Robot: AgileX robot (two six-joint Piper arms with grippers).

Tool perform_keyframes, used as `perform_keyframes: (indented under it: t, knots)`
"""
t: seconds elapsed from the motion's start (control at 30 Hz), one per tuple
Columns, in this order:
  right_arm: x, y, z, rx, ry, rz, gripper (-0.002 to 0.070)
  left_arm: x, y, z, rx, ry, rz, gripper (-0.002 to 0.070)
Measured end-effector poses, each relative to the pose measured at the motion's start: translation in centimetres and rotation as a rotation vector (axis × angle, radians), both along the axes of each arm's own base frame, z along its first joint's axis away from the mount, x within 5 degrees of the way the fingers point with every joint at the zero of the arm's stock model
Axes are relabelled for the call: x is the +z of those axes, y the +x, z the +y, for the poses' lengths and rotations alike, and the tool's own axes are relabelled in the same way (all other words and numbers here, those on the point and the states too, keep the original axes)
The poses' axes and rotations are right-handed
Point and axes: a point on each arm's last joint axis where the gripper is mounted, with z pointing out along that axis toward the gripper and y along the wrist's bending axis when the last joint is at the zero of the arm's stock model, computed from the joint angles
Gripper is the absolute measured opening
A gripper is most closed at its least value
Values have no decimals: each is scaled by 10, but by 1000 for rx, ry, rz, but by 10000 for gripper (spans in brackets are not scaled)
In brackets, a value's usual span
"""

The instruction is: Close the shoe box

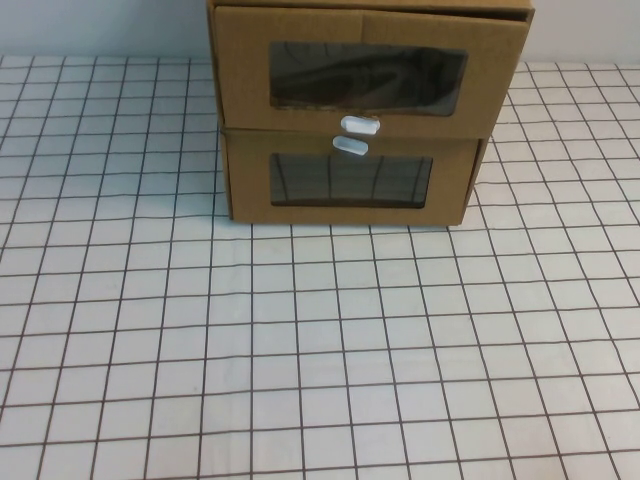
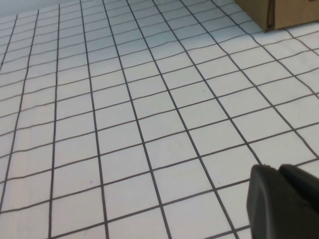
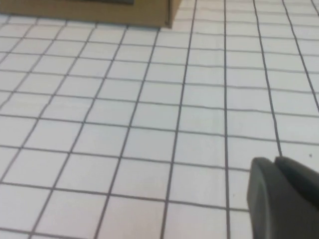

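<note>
The shoe box (image 1: 370, 75) is the upper of two stacked brown cardboard boxes at the table's far middle. It has a clear window and a small white pull tab (image 1: 360, 125) at its front's lower edge. Its drawer front stands out a little toward me, past the box below. Neither gripper shows in the high view. My left gripper (image 2: 271, 167) is shut and empty, low over the grid cloth and well short of the boxes. My right gripper (image 3: 274, 159) is also shut and empty over the cloth, apart from the boxes.
The lower windowed box (image 1: 350, 185) has its white tab (image 1: 350, 146) at the upper edge. Its corner shows in the left wrist view (image 2: 289, 12) and its base in the right wrist view (image 3: 99, 10). A white cloth with a black grid (image 1: 320, 350) covers the table.
</note>
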Motion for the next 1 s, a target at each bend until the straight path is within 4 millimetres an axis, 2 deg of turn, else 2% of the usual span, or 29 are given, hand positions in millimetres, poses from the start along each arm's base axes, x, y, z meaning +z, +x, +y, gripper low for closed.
perform_keyframes:
  t: [0.07,0.23,1.0]
  knots:
    - [-10,2,-1,-17,-2,13,-14,0,0,0,0,0,0,-5]
    - [-9,4,-1,-31,8,-31,-14,0,0,0,0,0,-2,-5]
    - [-9,4,-1,-32,12,-34,-14,0,0,0,0,0,-2,-5]
